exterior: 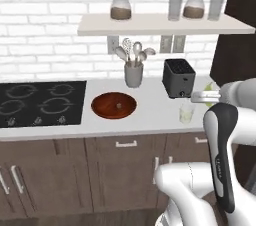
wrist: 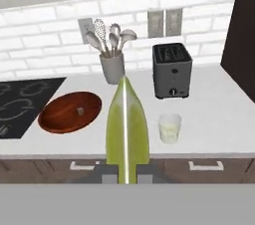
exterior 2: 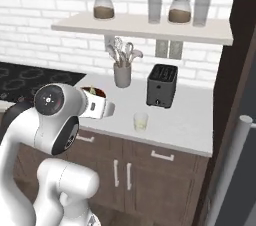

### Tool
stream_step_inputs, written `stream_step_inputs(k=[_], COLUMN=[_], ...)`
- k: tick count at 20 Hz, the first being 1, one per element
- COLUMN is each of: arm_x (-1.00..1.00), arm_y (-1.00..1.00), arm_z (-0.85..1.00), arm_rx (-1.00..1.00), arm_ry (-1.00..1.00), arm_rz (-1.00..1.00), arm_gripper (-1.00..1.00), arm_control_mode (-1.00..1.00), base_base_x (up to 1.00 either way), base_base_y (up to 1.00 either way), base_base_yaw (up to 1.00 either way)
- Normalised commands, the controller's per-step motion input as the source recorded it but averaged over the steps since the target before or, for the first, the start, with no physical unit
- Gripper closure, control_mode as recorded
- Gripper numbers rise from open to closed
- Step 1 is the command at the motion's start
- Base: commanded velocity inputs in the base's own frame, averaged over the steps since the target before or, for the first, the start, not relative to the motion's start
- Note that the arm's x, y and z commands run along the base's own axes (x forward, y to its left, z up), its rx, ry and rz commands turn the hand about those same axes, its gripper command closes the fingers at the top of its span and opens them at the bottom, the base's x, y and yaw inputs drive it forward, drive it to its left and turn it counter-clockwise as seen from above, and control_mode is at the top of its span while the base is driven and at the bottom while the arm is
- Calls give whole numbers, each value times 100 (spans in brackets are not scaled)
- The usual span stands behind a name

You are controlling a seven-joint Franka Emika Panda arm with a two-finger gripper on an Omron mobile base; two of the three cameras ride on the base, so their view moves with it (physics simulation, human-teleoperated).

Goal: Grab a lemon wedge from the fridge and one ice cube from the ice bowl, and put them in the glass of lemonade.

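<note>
The white table (exterior: 150, 115) spans the scene beneath a white brick wall, with brown cupboard fronts (exterior: 100, 170) below it. The fridge (exterior 2: 235, 170) stands at the table's right end; one vertical silver bar handle is visible in the right base view. A wall shelf (exterior: 165, 24) above the table carries two lidded brown-filled jars (exterior: 120, 7) and two tall grey glasses (exterior: 175, 4).

A black cooktop (exterior: 40, 104) is set into the table at the left. Just to its right lies the ice bowl (exterior: 113, 105), a shallow reddish-brown wooden dish. The ice cube (wrist: 79, 111) rests near the centre of the ice bowl. Behind the bowl, against the wall, stands a grey utensil cup (exterior: 133, 74) holding spoons and a whisk. A black toaster (exterior: 178, 77) stands to the right of the cup.

The glass of lemonade (exterior: 186, 114) stands upright on the table in front of the toaster, near the table's front edge and well apart from the ice bowl.

The gripper (wrist: 127, 171) has its jaws clamped on the lemon wedge (wrist: 127, 129), one dark fingertip at each side of the wedge base. In the hand view the wedge points up between the ice bowl and the glass. In the left base view the wedge is held in the air above and just right of the glass.
</note>
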Motion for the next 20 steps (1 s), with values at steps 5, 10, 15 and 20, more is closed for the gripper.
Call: stream_step_inputs(k=[5,10,15,20], arm_x=[0,0,0,0], arm_y=[0,0,0,0], arm_z=[0,0,0,0], arm_rx=[0,0,0,0], arm_ry=[0,0,0,0], arm_rz=[0,0,0,0], arm_gripper=[100,100,100,100], arm_control_mode=[100,100,100,100], base_base_x=[80,65,24,1], base_base_y=[31,40,33,23], base_base_yaw=[-47,-45,-48,-48])
